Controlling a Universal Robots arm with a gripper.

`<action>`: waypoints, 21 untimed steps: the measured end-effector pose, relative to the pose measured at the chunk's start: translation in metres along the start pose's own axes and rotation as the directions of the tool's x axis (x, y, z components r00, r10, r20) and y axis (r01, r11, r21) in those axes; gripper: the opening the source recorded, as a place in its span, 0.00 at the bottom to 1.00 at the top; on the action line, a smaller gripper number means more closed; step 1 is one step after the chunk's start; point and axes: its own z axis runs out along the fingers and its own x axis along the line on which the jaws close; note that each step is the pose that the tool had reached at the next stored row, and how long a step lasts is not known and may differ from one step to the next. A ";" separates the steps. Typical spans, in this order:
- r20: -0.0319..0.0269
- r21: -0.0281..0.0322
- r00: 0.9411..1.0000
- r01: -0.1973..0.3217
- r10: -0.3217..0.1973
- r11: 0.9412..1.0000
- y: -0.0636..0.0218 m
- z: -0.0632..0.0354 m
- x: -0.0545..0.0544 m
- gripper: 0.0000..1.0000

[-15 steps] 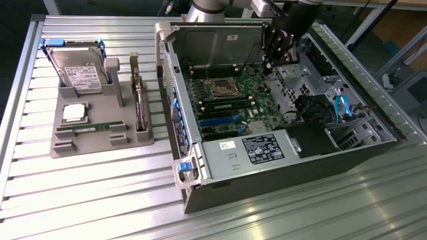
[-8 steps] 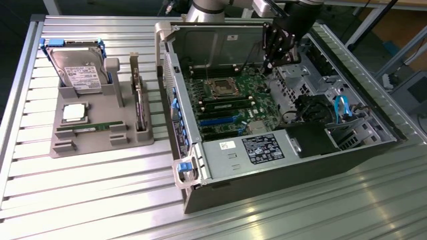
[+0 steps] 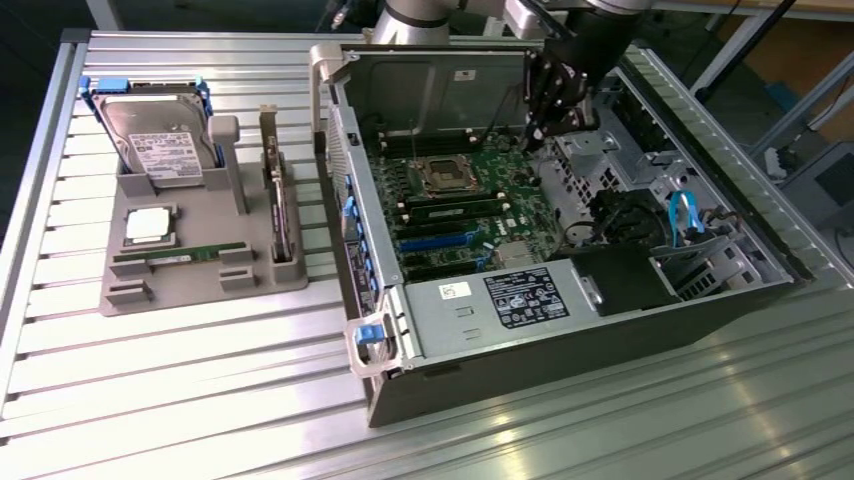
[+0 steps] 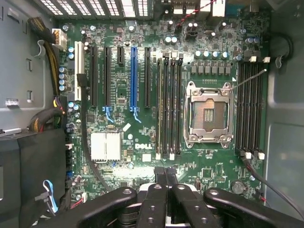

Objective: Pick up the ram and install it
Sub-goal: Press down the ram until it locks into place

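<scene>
A ram stick (image 3: 180, 255), thin and green, lies flat in the front slot of the grey holder (image 3: 147, 290) at the exterior view's left. A second green stick (image 3: 451, 207) stands in a memory slot beside the empty processor socket (image 3: 441, 176); the wrist view shows it edge-on as a ram stick (image 4: 159, 104). My gripper (image 3: 543, 135) hangs over the motherboard (image 3: 494, 215) inside the open case, far from the holder. In the wrist view my gripper (image 4: 166, 176) has its fingers (image 4: 159, 178) pressed together with nothing between them, above the board's edge.
The holder also carries a hard drive (image 3: 160, 140), a square silver processor (image 3: 147, 225) and an upright card (image 3: 276, 200). The case walls (image 3: 350, 200), the black power supply (image 3: 534, 295) and the blue-tabbed drive cage (image 3: 687, 225) ring the board. Cables (image 4: 45, 118) run beside it.
</scene>
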 end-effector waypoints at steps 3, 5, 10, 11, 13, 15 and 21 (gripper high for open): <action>0.000 -0.002 1.000 0.000 0.000 1.000 0.0005 0.0118 0.000 0.10; 0.000 -0.004 1.000 0.000 0.000 1.000 0.0006 0.0175 0.000 0.10; 0.000 -0.007 1.000 0.000 0.000 1.000 0.0007 0.0264 0.000 0.10; 0.000 -0.007 1.000 0.000 0.000 1.000 0.0008 0.0287 0.000 0.10; 0.000 -0.008 1.000 0.000 0.000 1.000 0.0009 0.0335 0.000 0.10; 0.000 -0.008 1.000 0.000 0.000 1.000 0.0009 0.0385 0.000 0.10; 0.000 -0.012 1.000 0.000 0.000 1.000 0.0008 0.0539 0.002 0.10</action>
